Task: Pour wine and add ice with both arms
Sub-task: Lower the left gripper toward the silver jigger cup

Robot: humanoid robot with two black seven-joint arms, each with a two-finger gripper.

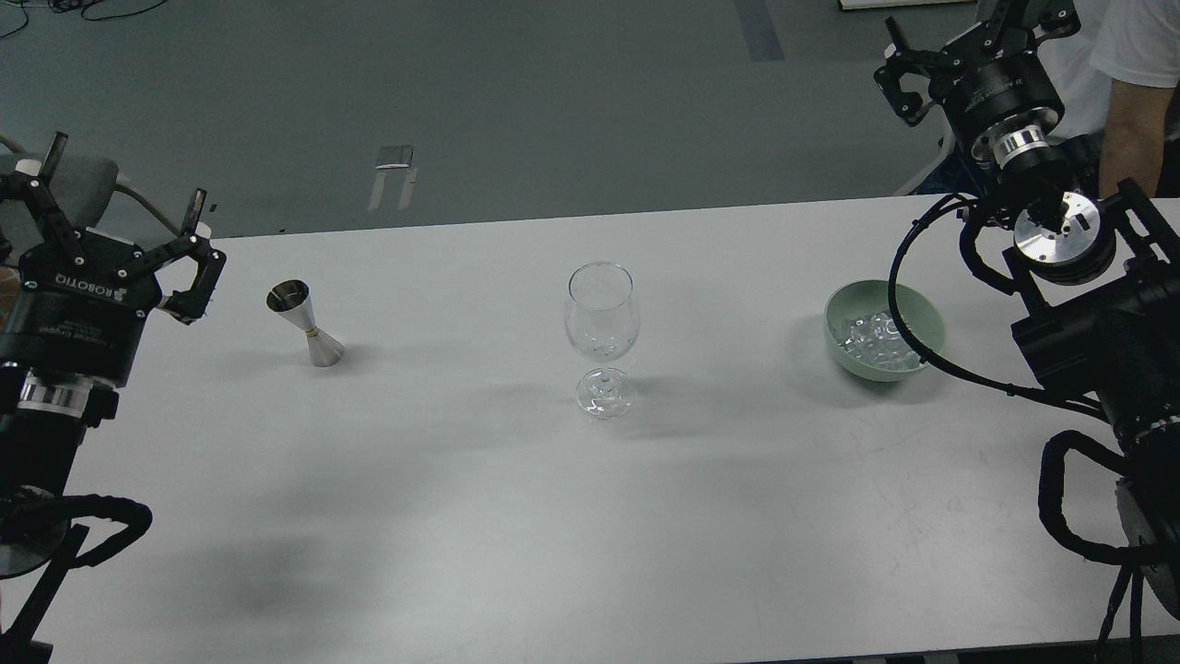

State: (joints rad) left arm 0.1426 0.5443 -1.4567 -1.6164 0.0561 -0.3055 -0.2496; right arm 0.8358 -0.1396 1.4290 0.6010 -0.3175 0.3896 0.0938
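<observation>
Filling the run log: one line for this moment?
left gripper open, idle | right gripper open, raised | wine glass empty | ice in bowl

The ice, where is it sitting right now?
In the head view the ice lies in the pale green bowl on the right side of the table, right of the upright wine glass.

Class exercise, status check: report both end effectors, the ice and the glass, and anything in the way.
Left end effector open, empty. Right end effector open, empty, raised beyond the table. Ice in green bowl; wine glass upright, empty; jigger standing. Nothing in the way.
</observation>
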